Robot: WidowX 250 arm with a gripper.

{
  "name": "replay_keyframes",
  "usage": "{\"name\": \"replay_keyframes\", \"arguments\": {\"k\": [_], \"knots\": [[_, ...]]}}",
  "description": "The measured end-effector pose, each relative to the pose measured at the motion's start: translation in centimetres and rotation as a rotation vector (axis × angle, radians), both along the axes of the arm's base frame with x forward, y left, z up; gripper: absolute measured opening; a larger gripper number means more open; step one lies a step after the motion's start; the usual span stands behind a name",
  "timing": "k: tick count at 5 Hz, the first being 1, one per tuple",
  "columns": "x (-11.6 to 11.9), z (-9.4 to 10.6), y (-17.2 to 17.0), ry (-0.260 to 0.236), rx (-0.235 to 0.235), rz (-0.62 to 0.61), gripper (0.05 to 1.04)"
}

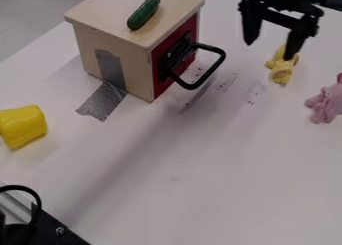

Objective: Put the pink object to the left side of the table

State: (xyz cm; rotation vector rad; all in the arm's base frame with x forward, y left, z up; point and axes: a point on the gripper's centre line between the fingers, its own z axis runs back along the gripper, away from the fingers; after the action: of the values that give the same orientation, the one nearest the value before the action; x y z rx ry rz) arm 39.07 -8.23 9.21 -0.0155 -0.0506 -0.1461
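Observation:
My gripper hangs open at the upper right, its two black fingers spread apart with nothing held between them. The pink object, a plush-like figure, lies on the white table at the right edge of the view, partly cut off by it. It is below and to the right of the gripper, apart from it.
A small yellow figure lies just below the gripper's right finger. A wooden box with a red door and black handle stands upper left, a green cucumber on top. A yellow object sits at left; black equipment occupies the lower left corner.

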Motion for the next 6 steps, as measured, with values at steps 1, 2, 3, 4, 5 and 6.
{"name": "replay_keyframes", "arguments": {"k": [1,2,3,4,5,6], "knots": [[0.5,-1.5,-3.9,0.034,-0.019,-0.035,0.997],[0.7,-3.3,-6.6,0.085,-0.032,-0.04,0.997],[0.7,-5.6,-7.4,0.139,-0.015,-0.03,0.997],[1.0,-8.3,-7.1,0.201,0.031,-0.027,0.961],[1.4,-9.1,-6.8,0.204,0.056,-0.027,0.687],[1.3,-9.2,-6.9,0.2,0.072,-0.036,0.389]]}}
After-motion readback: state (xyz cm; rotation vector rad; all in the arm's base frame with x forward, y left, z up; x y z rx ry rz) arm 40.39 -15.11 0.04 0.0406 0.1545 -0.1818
